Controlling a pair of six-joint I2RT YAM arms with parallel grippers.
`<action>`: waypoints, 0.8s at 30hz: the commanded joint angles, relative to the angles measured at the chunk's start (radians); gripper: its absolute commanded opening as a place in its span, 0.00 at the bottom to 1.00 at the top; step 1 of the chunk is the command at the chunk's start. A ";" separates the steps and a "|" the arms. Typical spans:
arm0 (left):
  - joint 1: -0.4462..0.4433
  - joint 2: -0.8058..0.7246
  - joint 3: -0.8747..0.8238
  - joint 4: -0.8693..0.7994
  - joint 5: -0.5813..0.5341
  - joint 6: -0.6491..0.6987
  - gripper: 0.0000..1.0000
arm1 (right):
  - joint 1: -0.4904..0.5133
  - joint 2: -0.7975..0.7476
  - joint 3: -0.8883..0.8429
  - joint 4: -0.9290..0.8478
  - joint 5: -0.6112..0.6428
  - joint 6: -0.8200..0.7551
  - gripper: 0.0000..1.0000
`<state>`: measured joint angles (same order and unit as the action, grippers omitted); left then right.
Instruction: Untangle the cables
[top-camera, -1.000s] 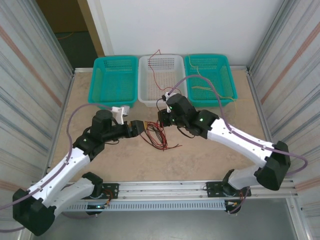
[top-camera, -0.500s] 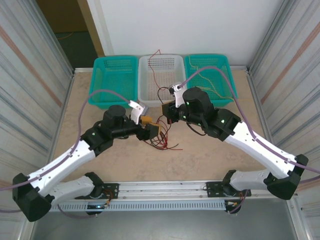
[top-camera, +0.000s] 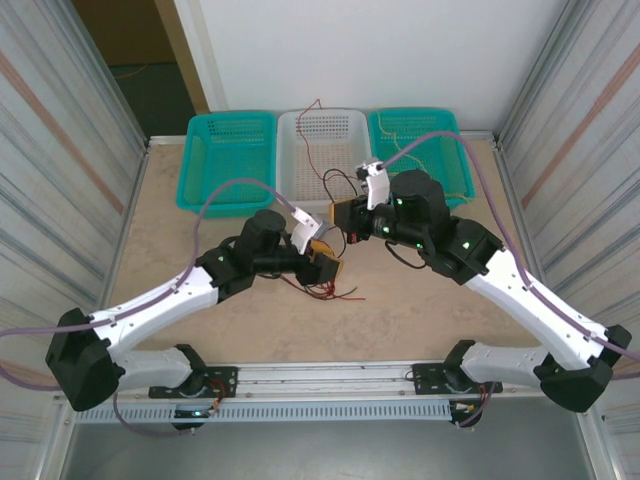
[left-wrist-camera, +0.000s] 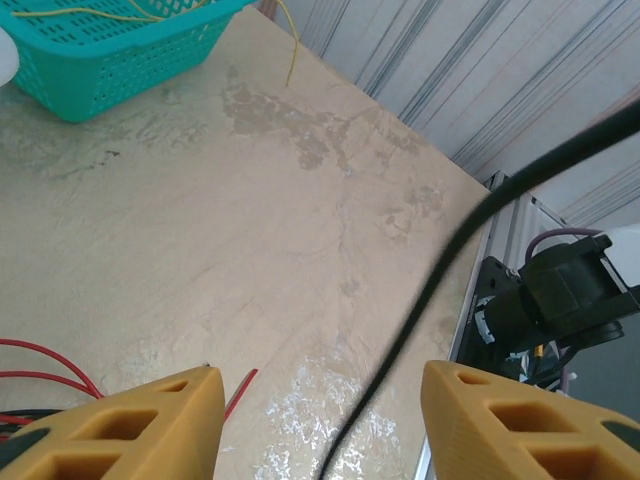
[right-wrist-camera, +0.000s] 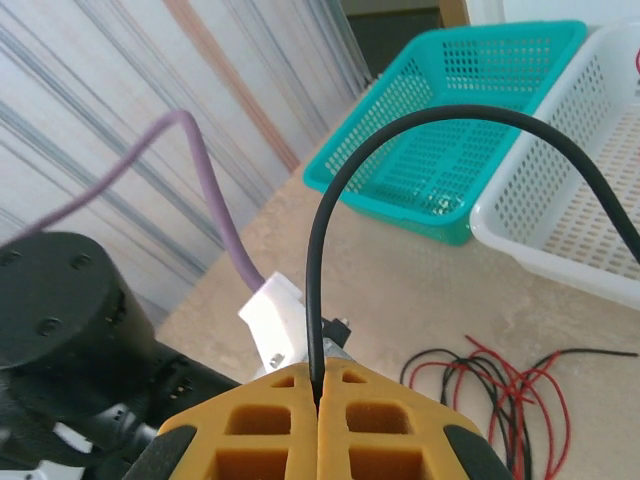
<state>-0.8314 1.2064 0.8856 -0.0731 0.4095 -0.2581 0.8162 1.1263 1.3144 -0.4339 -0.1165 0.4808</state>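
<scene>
My right claw is pinched tight on the black cable; left claw gapes around it. I'd lift slowly, drawing it clear of the red tangle on the counter.

the worktop is a pale beige, mottled slab with darker stains in places. three baskets stand side by side in a row along its far edge: a left teal basket toward the far left corner, a white basket in the middle, and a right teal basket toward the far right corner. near the centre, a loose tangle of red and black cables lies on the bare surface, well apart from the near edge.
</scene>
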 joint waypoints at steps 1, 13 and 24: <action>-0.009 -0.002 0.011 0.066 0.007 -0.012 0.51 | -0.050 -0.047 -0.040 0.095 -0.100 0.096 0.04; -0.016 -0.017 -0.045 0.157 0.069 -0.071 0.00 | -0.241 -0.097 -0.140 0.177 -0.204 0.274 0.03; 0.045 -0.138 -0.030 0.135 -0.023 -0.361 0.00 | -0.276 -0.052 -0.208 0.060 -0.122 0.235 0.56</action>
<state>-0.8234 1.1076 0.8005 0.0807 0.4465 -0.4812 0.5133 1.0607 1.1206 -0.3191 -0.2726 0.7589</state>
